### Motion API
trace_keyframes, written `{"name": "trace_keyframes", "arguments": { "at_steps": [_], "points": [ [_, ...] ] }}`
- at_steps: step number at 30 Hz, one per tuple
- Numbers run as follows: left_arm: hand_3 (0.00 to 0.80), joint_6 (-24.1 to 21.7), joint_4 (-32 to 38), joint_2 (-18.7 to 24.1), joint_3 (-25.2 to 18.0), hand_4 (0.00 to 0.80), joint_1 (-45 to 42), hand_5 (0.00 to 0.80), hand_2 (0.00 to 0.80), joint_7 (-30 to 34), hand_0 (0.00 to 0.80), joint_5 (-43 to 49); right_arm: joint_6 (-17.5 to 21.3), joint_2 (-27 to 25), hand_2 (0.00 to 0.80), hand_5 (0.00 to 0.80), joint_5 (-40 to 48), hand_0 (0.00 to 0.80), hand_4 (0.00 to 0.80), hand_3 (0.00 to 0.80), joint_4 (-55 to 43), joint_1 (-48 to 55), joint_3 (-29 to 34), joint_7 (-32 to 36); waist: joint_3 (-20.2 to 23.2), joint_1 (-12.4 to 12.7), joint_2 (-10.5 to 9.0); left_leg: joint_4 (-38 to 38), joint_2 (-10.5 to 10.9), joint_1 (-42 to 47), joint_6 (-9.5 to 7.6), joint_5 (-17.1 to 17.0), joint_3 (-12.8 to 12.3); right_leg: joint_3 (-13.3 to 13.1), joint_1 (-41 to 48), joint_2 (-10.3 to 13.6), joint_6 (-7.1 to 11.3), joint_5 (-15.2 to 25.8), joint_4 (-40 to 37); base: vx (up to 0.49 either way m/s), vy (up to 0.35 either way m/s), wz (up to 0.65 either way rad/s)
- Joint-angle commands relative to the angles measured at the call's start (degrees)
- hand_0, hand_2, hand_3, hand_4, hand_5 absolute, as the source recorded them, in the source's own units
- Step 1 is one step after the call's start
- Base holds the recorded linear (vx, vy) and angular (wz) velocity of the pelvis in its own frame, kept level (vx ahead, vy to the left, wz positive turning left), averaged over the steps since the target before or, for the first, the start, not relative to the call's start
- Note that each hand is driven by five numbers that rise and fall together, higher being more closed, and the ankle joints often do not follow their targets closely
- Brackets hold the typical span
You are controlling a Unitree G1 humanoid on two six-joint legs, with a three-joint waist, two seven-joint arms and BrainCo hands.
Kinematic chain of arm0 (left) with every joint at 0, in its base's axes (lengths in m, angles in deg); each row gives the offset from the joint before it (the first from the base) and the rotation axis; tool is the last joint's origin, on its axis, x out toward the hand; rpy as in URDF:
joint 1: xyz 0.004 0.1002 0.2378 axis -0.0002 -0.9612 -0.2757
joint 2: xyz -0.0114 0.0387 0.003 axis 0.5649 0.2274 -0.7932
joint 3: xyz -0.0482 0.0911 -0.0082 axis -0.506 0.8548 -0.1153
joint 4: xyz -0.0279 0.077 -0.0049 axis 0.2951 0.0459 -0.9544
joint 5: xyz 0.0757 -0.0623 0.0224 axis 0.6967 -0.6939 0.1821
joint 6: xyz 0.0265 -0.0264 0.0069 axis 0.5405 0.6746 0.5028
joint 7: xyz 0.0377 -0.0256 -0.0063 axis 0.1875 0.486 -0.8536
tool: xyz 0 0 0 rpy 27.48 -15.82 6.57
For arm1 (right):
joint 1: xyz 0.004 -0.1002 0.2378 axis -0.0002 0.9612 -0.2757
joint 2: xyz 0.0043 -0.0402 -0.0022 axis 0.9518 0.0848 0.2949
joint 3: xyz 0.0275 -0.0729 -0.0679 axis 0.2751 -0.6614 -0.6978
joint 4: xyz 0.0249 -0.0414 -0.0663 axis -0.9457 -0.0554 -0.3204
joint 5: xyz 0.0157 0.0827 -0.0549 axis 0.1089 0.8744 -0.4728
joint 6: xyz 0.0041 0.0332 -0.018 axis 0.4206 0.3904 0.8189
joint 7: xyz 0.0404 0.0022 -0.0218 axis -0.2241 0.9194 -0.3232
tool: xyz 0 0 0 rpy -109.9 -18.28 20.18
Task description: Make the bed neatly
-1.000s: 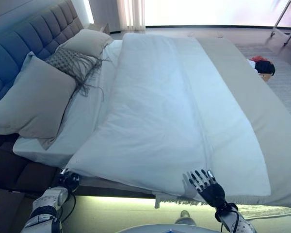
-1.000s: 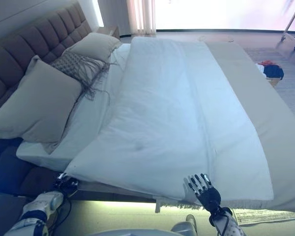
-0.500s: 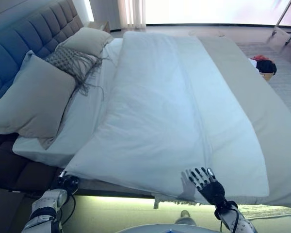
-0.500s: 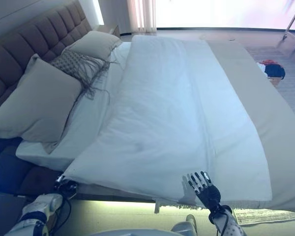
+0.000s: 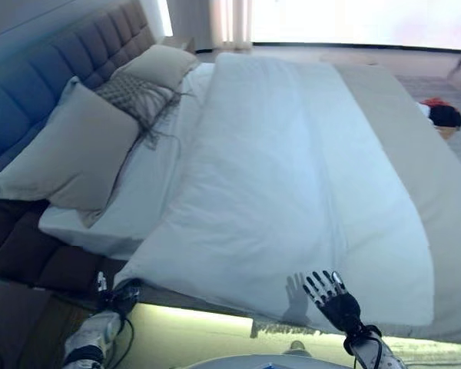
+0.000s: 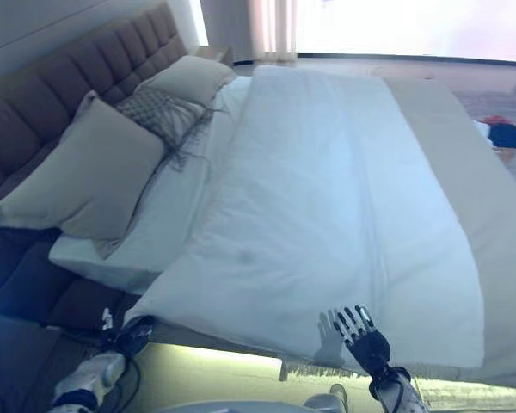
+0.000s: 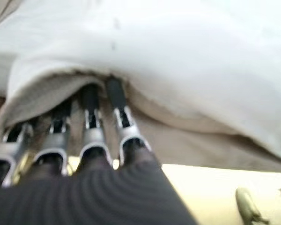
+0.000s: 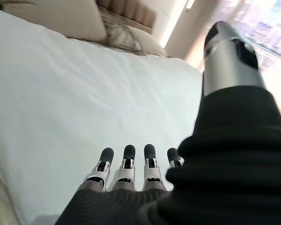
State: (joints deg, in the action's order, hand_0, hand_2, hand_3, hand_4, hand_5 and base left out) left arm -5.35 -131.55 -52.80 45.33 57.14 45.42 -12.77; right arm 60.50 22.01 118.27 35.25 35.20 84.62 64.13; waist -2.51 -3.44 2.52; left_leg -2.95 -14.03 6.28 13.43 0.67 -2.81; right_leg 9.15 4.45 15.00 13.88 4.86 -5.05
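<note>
A white duvet (image 5: 276,177) lies along the bed, with its near left corner hanging over the bed's side. A beige blanket (image 5: 438,207) shows beside it on the right. My left hand (image 5: 117,295) is at that corner, low by the bed's side. In the left wrist view its straight fingers (image 7: 91,136) reach under the duvet's edge (image 7: 178,51). My right hand (image 5: 332,296) is open with fingers spread at the duvet's near edge. It also shows in the right wrist view (image 8: 131,173), just above the duvet (image 8: 61,93).
A large beige pillow (image 5: 77,154), a grey fringed cushion (image 5: 138,96) and a far pillow (image 5: 157,65) lean on the tufted headboard (image 5: 54,69) at the left. A basket of clothes (image 5: 443,117) stands on the floor at the right.
The whole picture has shifted right and down, so the camera moved. Both hands stay at the duvet's near edge.
</note>
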Motion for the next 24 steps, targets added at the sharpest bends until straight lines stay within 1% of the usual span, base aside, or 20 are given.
{"name": "trace_keyframes", "arguments": {
  "at_steps": [1,6,9,12,15,17,18,20,22,24],
  "points": [
    [0.0,-10.99,0.18,9.39,-6.47,0.0,-3.47,0.0,0.0,0.23,0.0,-1.02,2.52,2.79,0.0,0.0,2.8,0.0,0.0,0.0,-2.88,0.91,2.52,2.17,2.43,2.85,-2.22,5.81,2.98,-5.21,-6.17,-1.58,0.55,0.0,-0.39,0.93,-3.06,-4.41,6.47,-0.012,-0.018,0.1],
    [0.0,-11.58,2.47,3.75,-3.18,0.0,-8.37,0.0,0.0,4.56,0.0,2.73,1.95,3.33,0.0,0.0,2.6,0.0,0.0,0.0,-4.04,2.44,4.39,2.19,1.95,3.97,-2.68,6.48,2.72,-5.35,-6.14,-1.31,0.7,0.41,0.08,1.04,-2.89,-3.97,5.9,-0.01,-0.014,0.07],
    [0.0,-11.82,4.2,2.77,-2.11,0.0,-10.63,0.0,0.0,5.69,0.0,5.0,2.07,3.66,0.0,0.0,2.58,0.0,0.0,0.0,-4.18,2.76,5.2,2.0,1.87,4.82,-2.87,6.5,2.73,-5.29,-6.11,-1.38,1.17,0.8,0.42,1.05,-2.78,-3.7,5.68,-0.003,-0.004,0.06],
    [0.0,-12.59,6.68,3.97,0.05,0.0,-10.84,0.0,0.0,7.57,0.0,8.81,2.48,3.17,0.0,0.0,3.06,0.0,0.0,0.0,-5.1,2.3,5.0,0.93,1.68,5.11,-2.88,6.27,2.72,-5.13,-6.16,-1.63,1.2,0.93,0.52,1.13,-2.71,-3.37,5.53,-0.007,0.016,0.05],
    [0.0,-13.47,11.6,6.11,2.66,0.0,-10.14,0.0,0.0,10.14,0.0,12.58,2.9,2.59,0.0,0.0,3.64,0.0,0.0,0.0,-5.99,2.02,4.59,0.36,1.15,5.07,-2.62,6.3,2.62,-5.35,-6.26,-1.7,0.8,0.88,-0.08,1.29,-2.6,-3.21,5.8,-0.064,0.019,0.03],
    [0.0,-13.95,15.81,7.54,3.31,0.0,-10.73,0.0,0.0,12.91,0.0,15.19,2.84,2.43,0.0,0.0,3.93,0.0,0.0,0.0,-6.53,2.69,5.31,0.9,0.94,5.3,-2.42,5.93,2.66,-5.21,-6.35,-1.78,0.6,1.07,-0.13,1.36,-2.41,-2.98,5.55,-0.072,0.002,0.01],
    [0.0,-13.46,18.76,8.31,2.9,0.0,-11.69,0.0,0.0,13.76,0.0,15.79,2.75,2.39,0.0,0.0,4.05,0.0,0.0,0.0,-6.51,3.2,6.07,1.55,0.87,5.64,-2.27,5.66,2.69,-5.16,-6.33,-1.87,0.56,1.27,-0.09,1.4,-2.33,-2.8,5.28,-0.071,0.0,0.02],
    [0.0,-12.49,21.27,9.05,1.65,0.0,-12.91,0.0,0.0,14.4,0.0,14.95,2.78,2.73,0.0,0.0,3.62,0.0,0.0,0.0,-6.21,3.6,6.97,1.96,0.83,6.08,-1.91,5.64,2.72,-5.21,-6.23,-1.95,0.8,1.34,-0.15,1.46,-2.25,-2.63,5.15,-0.057,0.009,0.03],
    [0.0,-11.0,20.89,10.05,-0.19,0.0,-13.35,0.0,0.0,14.96,0.0,14.45,2.38,3.05,0.0,0.0,2.83,0.0,0.0,0.0,-5.86,3.41,7.61,1.82,0.91,6.21,-1.55,5.67,2.66,-5.23,-6.14,-2.06,1.13,1.32,-0.16,1.49,-2.35,-2.73,5.28,-0.031,0.015,0.07],
    [0.0,-8.88,19.44,11.36,-1.12,0.0,-12.68,0.0,0.0,14.77,0.0,14.36,2.48,3.21,0.0,0.0,2.44,0.0,0.0,0.0,-5.17,2.74,7.58,1.89,1.06,6.2,-1.29,5.57,2.66,-5.3,-6.01,-2.26,1.45,1.49,-0.09,1.42,-2.56,-2.97,5.47,-0.011,0.012,0.13]
  ]
}}
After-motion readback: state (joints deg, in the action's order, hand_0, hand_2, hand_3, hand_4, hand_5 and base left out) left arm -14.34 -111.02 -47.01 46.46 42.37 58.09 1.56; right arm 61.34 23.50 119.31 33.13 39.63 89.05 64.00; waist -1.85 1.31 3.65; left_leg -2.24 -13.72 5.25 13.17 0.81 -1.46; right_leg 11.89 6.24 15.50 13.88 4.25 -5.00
